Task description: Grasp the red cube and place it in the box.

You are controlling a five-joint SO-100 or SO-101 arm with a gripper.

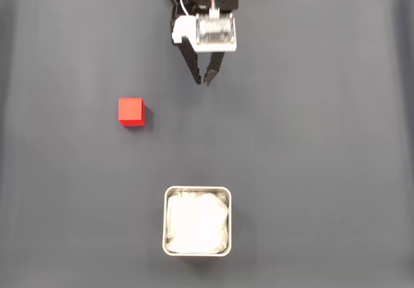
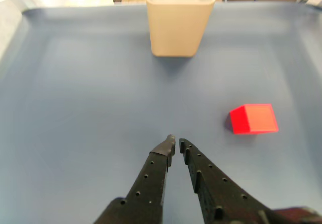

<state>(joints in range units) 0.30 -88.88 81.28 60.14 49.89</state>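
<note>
Nothing done yet. Gripper (image 1: 202, 81) empty, fingertips nearly together. Red cube (image 1: 131, 111) sits untouched on the surface (image 1: 310, 139), well apart from the box (image 1: 196, 190). Grasp and placement both remain.

A bright red cube (image 1: 131, 111), plain and matte, sits on a uniform slate blue-grey table (image 1: 310, 145) in the fixed view. The box (image 1: 196, 221) is pale cream-beige, lined with white wrinkled paper. The gripper (image 1: 202, 81) has 2 black fingers dotted with small holes, beneath a white housing.
</note>
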